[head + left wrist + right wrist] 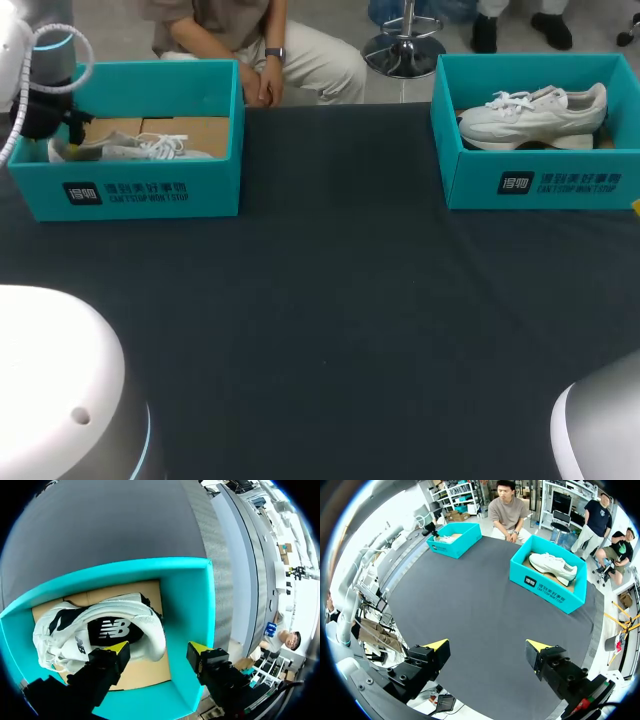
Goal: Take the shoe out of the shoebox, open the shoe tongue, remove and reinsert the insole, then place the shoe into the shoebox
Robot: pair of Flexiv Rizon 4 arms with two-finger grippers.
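Left fingers (116, 649) spread over shoe (110, 627) in shoebox (187, 610), perhaps touching

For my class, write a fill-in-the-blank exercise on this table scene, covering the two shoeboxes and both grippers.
1. The left shoebox and the right shoebox each hold one white ____.
2. The left gripper hangs above the shoe in the left shoebox with its fingers ____.
3. The right gripper is open and holds nothing, above the dark ____, away from both boxes.

Missing words: shoe; open; table.
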